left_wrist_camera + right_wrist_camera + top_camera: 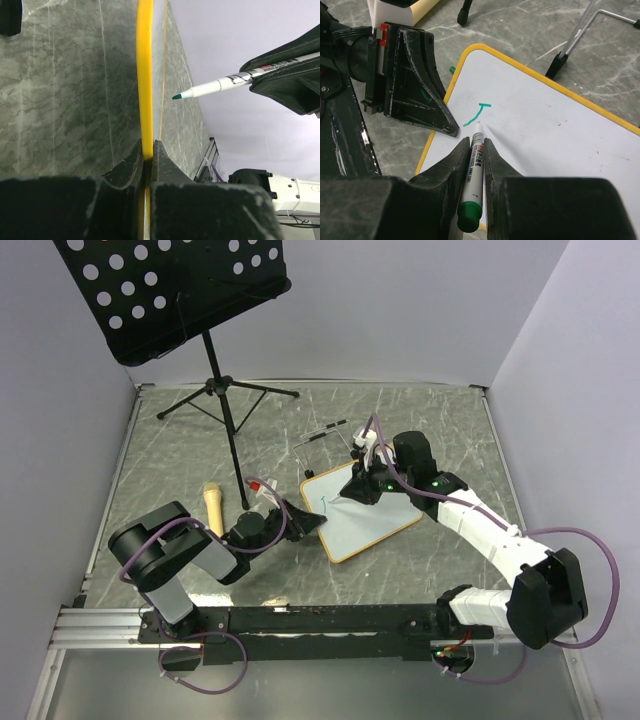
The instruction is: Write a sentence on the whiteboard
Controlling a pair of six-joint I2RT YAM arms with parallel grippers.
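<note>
The whiteboard (368, 515), white with a yellow-tan frame, is held tilted over the table at centre. My left gripper (312, 523) is shut on its left edge; the frame (145, 75) runs edge-on between the jaws. My right gripper (350, 492) is shut on a green marker (475, 170), tip just above the board (545, 130) beside a green stroke (476, 114). The marker's tip also shows in the left wrist view (210, 89). The left gripper's finger (415, 85) rests on the board's edge in the right wrist view.
A black perforated music stand (180, 290) stands at the back left, its tripod legs (225, 400) on the table. A tan wooden handle (213, 505) lies left of the board. A thin wire stand (325, 435) sits behind it.
</note>
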